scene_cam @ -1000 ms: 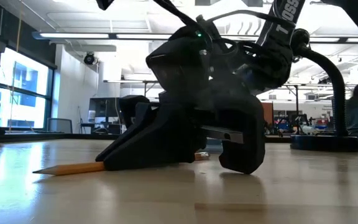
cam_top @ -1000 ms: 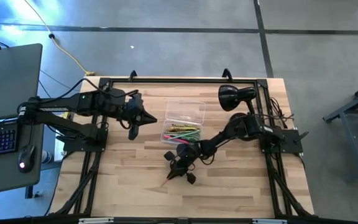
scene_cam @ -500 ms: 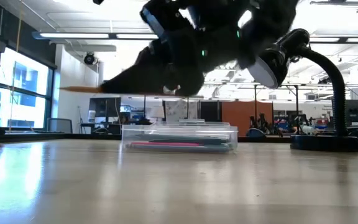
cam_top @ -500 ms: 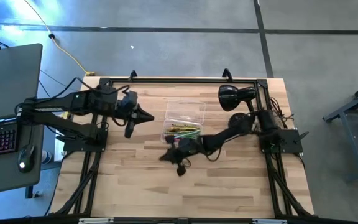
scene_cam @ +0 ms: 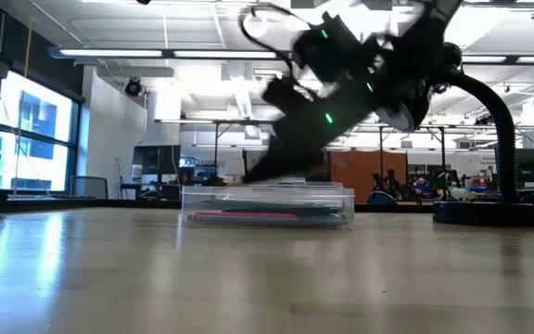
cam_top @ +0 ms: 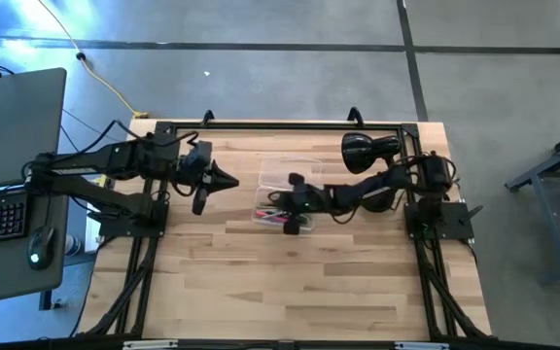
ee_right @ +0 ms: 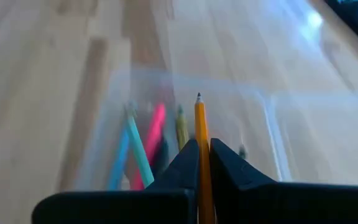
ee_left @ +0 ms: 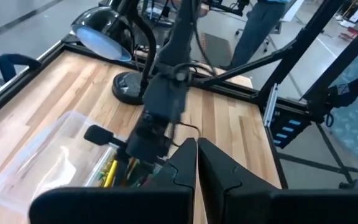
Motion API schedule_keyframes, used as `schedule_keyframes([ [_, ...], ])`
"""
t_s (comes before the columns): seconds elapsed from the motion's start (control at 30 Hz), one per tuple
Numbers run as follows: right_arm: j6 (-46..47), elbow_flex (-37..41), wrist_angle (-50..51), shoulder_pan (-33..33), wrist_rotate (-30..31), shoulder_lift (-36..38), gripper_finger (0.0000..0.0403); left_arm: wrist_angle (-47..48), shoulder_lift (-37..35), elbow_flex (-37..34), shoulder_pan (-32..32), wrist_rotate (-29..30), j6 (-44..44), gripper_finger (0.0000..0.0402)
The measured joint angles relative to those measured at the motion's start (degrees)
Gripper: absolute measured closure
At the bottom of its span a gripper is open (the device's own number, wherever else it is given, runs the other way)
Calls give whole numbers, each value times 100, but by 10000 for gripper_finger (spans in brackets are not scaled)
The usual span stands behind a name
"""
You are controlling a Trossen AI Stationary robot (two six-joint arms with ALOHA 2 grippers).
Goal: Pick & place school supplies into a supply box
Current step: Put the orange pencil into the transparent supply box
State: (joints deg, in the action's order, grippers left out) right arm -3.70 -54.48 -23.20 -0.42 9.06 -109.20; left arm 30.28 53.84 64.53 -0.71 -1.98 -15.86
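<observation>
While a second ago a yellow pencil (ee_right: 200, 155) was being picked up off the bare counter (cam_top: 290, 292), it is now held over the supply box (cam_top: 304, 171). The right end effector (cam_top: 278, 207) is clamped on it, with the tip pointing at the supplies inside. So the lift is done, and only the drop into the box looks to be left.

The left end effector (cam_top: 229, 182) is kept near the box's left side, fingers nearly together, with nothing seen in them.

One clear box is counted. Inside it, two light blue pens (ee_right: 131, 152), one pink one (ee_right: 155, 134) and one yellow-green one (ee_right: 181, 127) are made out; more may be hidden. One black lamp (cam_top: 363, 150) is seen. No other supplies are seen on the wood.
</observation>
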Motion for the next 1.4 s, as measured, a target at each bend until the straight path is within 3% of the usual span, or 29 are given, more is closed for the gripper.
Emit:
schedule_keyframes([
  [0.2,-251,825,-2060,60,-207,15,377,-13,42,0,0,58,59,357],
  [0.5,-232,969,-2172,46,-280,6,314,-33,42,0,-2,174,59,357],
  [0.77,-210,687,-2194,44,-16,6,294,426,125,1,-2,1126,62,357],
  [0.93,-68,665,-1527,46,498,23,306,904,263,2,-4,1528,60,357],
  [1.1,455,665,-519,117,647,315,321,1061,399,0,0,1295,59,357],
  [1.27,550,665,138,393,1491,966,348,812,457,4,-1,1028,58,357],
  [1.4,1021,662,1139,657,1772,1448,375,720,471,-2,0,1005,57,357],
])
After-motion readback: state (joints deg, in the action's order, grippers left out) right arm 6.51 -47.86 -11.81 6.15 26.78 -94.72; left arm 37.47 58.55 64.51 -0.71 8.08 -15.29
